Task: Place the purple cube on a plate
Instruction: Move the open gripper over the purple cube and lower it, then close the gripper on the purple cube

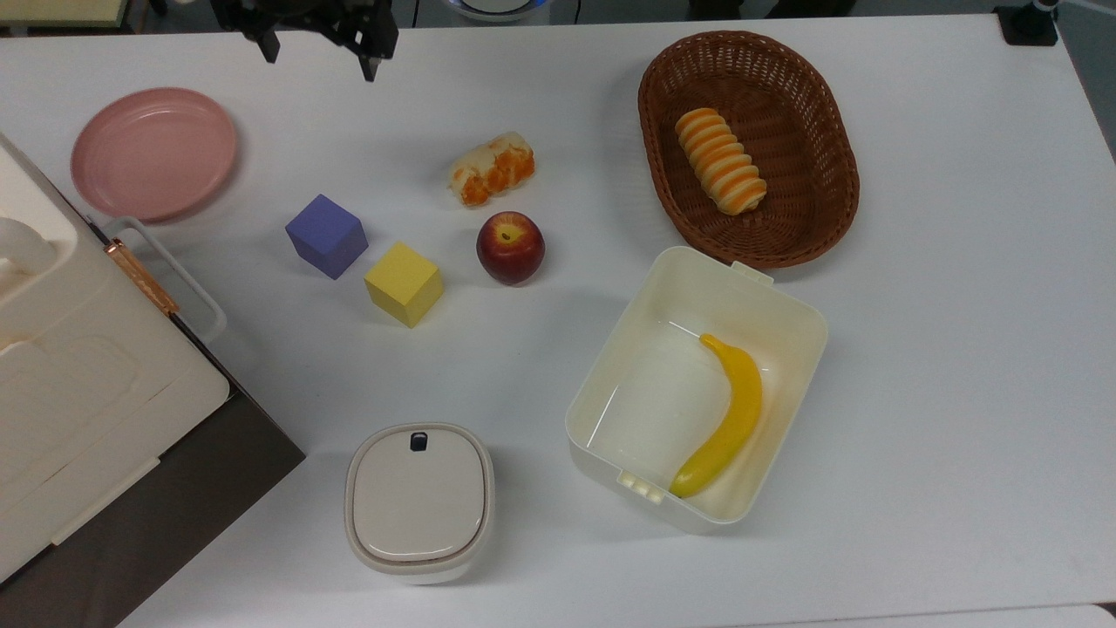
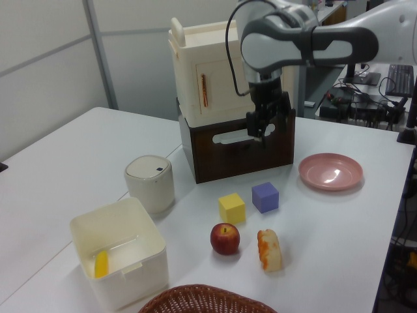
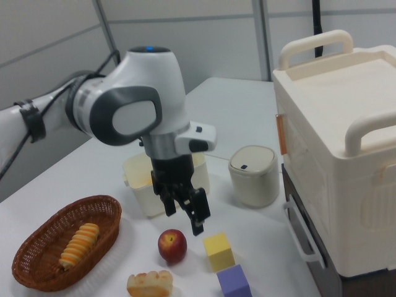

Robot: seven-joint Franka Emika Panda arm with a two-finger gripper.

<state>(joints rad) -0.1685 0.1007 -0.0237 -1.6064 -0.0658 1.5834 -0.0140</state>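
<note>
The purple cube (image 1: 326,235) rests on the white table beside a yellow cube (image 1: 404,283). It also shows in the left view (image 2: 265,197) and at the bottom of the right view (image 3: 234,281). The pink plate (image 1: 153,153) lies bare near the top view's upper left corner (image 2: 331,171). My gripper (image 1: 318,54) hangs open and holds nothing. It is high above the table at the top view's upper edge, between plate and cube but well short of both. In the left view the gripper (image 2: 260,129) hovers in front of the cabinet, and in the right view the gripper (image 3: 184,218) is above the apple.
A cream cabinet on a brown base (image 1: 87,375) fills the top view's left side. A red apple (image 1: 510,247) and a bread piece (image 1: 492,167) lie right of the cubes. A wicker basket (image 1: 811,113), a white bin (image 1: 654,392) with a banana and a lidded pot (image 1: 419,501) stand further off.
</note>
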